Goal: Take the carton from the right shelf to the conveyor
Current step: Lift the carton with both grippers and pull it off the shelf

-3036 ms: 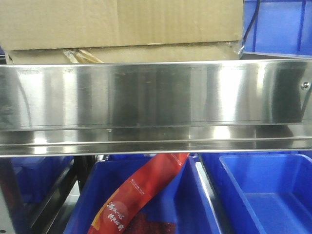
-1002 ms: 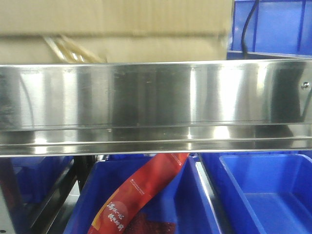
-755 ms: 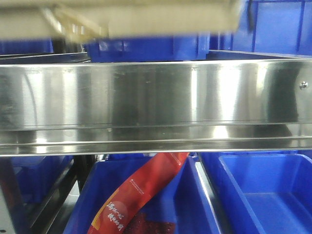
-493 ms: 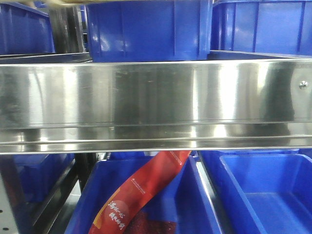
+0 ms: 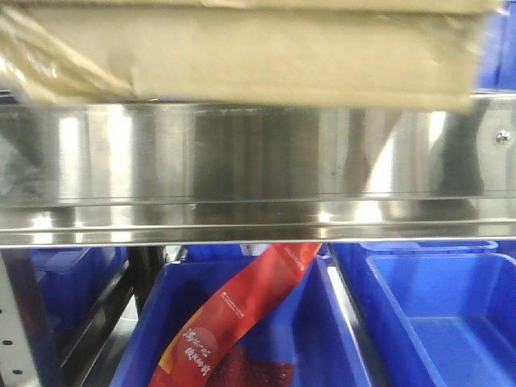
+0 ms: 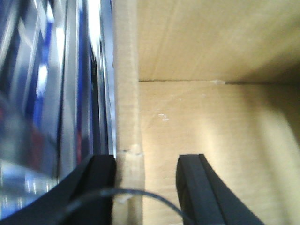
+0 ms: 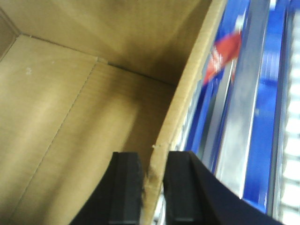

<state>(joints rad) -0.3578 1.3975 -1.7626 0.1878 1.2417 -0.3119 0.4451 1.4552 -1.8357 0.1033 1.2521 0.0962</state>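
Brown corrugated cardboard is filling the top of the front view. The carton [image 5: 266,56] is showing blurred across nearly the whole width, its lower edge overlapping the top of the shelf [image 5: 258,161] rail. Cannot tell whether it is bearing on the shelf or riding just clear of it. Crinkled tape [image 5: 48,64] is peeling at its lower left corner.

Left wrist view: the left gripper [image 6: 146,161] is straddling one wall of the open-topped carton. The outer finger [image 6: 101,171] is lying against the wall's outside. The inner finger [image 6: 194,183] is standing inside the box, apart from the wall, with bare cardboard showing between. Jaws are standing parted, not clamping.

Right wrist view: the right gripper [image 7: 153,157] is pinching the opposite wall. One finger [image 7: 126,185] is sitting inside and the other outside, both pressing close on the frayed rim. Jaws are narrow, holding the carton.

Outward from there, the polished rail is throwing back bright bands of light, and a small screw [image 5: 503,137] is showing near its right end. Beneath it, blue bins [image 5: 435,322] are sitting side by side. A red packet [image 5: 242,310] with white lettering is leaning diagonally in the middle one. A perforated post [image 5: 16,322] is standing at the left edge. In both wrist views steel and blue are streaking beside the carton walls, too blurred to sort out.
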